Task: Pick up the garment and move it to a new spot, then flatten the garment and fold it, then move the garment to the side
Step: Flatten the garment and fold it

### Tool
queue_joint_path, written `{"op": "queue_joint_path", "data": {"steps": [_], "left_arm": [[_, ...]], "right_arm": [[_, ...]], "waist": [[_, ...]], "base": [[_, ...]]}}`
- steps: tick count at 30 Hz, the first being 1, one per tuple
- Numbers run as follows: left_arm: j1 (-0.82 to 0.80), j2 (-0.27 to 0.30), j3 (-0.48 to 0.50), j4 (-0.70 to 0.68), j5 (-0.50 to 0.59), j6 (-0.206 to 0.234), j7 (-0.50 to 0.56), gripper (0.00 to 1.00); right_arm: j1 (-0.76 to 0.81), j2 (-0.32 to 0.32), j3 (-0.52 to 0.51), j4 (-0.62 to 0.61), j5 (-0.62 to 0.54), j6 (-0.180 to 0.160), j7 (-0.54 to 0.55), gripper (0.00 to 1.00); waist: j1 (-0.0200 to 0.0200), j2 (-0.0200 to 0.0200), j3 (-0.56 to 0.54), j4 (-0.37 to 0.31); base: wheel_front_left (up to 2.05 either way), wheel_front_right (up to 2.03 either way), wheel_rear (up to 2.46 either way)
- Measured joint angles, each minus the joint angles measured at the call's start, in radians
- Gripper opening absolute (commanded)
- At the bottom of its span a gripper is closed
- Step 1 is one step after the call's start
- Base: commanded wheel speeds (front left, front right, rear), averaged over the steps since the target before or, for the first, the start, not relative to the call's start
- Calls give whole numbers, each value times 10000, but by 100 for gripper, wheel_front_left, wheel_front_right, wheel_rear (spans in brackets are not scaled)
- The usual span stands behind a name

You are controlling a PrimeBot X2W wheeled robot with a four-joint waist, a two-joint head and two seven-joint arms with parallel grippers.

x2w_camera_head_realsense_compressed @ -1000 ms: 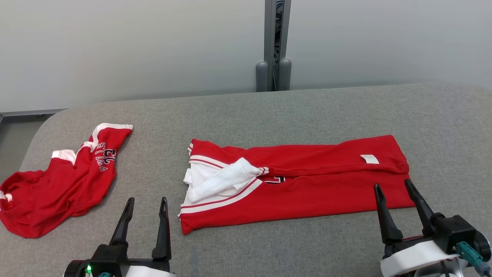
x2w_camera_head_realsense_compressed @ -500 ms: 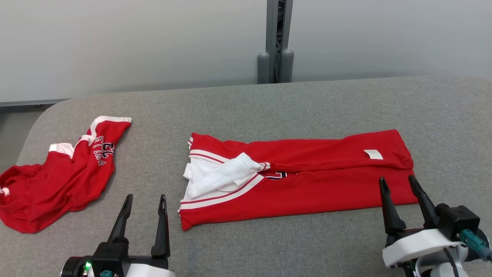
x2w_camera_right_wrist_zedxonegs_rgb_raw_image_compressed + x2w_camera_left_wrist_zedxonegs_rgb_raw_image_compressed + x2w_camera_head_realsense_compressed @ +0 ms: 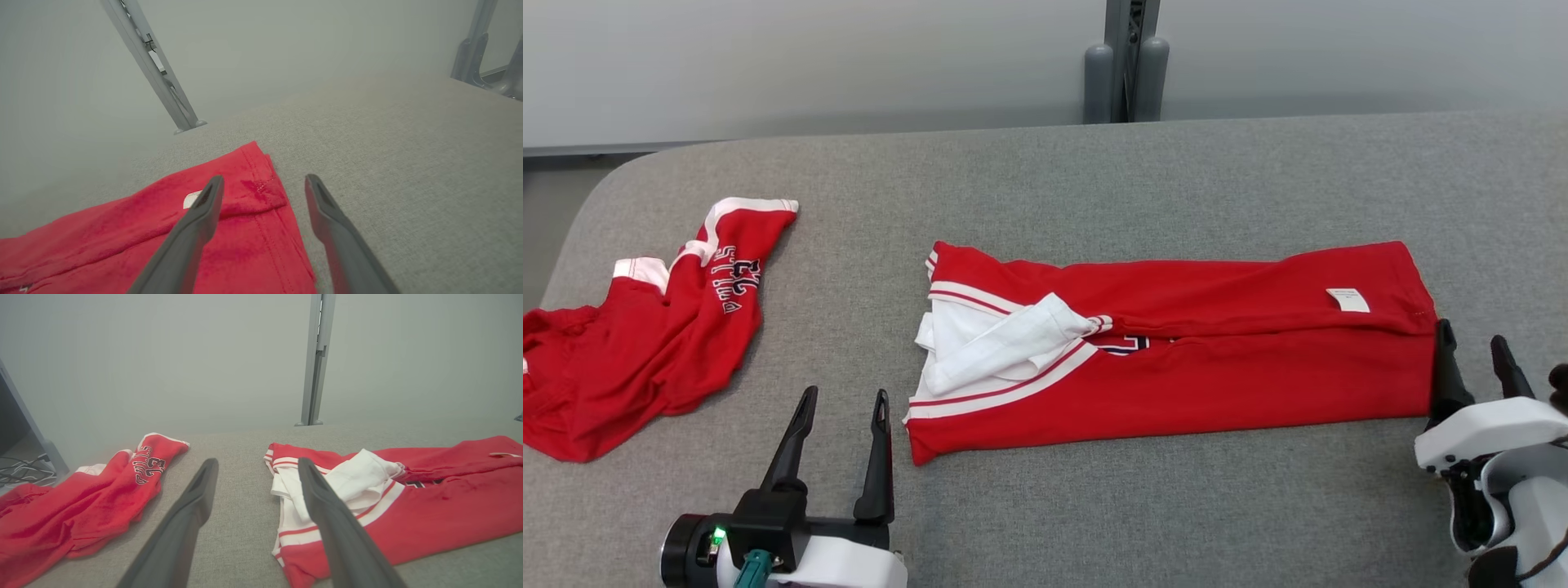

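The garment [image 3: 1217,384] is a red jersey with white trim, folded into a long band across the middle of the grey table [image 3: 1094,180]; its white-lined collar end points left. My left gripper [image 3: 845,394] stands open and empty just off the garment's near left corner, fingers pointing away from me. In the left wrist view the left gripper [image 3: 257,461] frames the bare cloth between the garment [image 3: 408,514] and another garment. My right gripper [image 3: 1472,333] is open at the garment's right end, its left finger [image 3: 204,212] over the red hem [image 3: 253,249], the other over bare table.
A second red garment [image 3: 662,343] lies crumpled at the table's left end, near the rounded corner and edge. A grey post [image 3: 1127,57] rises behind the table against a pale wall. Cables lie on the floor at far left [image 3: 20,473].
The head camera has tilted down, shifting the whole picture up. My right gripper has moved right, from the garment's near right corner to its right end. The left gripper has stayed put.
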Motion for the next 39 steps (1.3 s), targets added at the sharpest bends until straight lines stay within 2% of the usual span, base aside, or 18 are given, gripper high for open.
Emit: {"op": "queue_joint_path", "data": {"steps": [10, 22, 24, 26, 28, 30, 31, 32, 39], "left_arm": [[-413, -23, -50, 176, 52, -213, 0, 100], [-636, -35, -198, 418, 130, -349, 0, 100], [-636, -35, -217, 437, 130, -349, 0, 100], [-636, -36, -238, 453, 130, -353, 0, 100], [-636, -38, -255, 460, 132, -405, 0, 100], [-636, -38, -267, 456, 146, -426, 0, 100], [-636, -38, -276, 454, 151, -430, 0, 100], [-636, -38, -291, 451, 167, -437, 0, 100], [-618, -40, -301, 366, 190, -462, 0, 100]], "right_arm": [[-1778, -470, -357, 2698, 362, 0, 46, 100], [-2628, -552, -249, 4541, 771, 0, 44, 99], [-2679, -531, -190, 4688, 867, 0, 79, 44], [-2720, -508, -134, 4786, 1032, 0, 84, 31], [-2722, -520, -13, 4826, 1141, 0, 82, 24], [-2721, -568, 29, 4853, 1220, 0, 81, 49], [-2718, -625, 31, 4861, 1266, 0, 79, 70], [-2708, -698, 2, 4842, 1321, 0, 75, 100], [-2557, -803, -132, 4186, 1927, 0, 38, 100]], "waist": [[0, 0, 649, 109], [0, 0, 888, 185], [0, 0, 862, 184], [0, 0, 832, 184], [0, 0, 795, 183], [0, 0, 773, 196], [0, 0, 764, 211], [0, 0, 754, 230], [0, 0, 860, 199]], "base": [[0, 0, 0], [0, 0, 0], [0, 0, 0], [0, 0, 0], [0, 0, 0], [0, 0, 0], [0, 0, 0], [0, 0, 0], [0, 0, 0]]}}
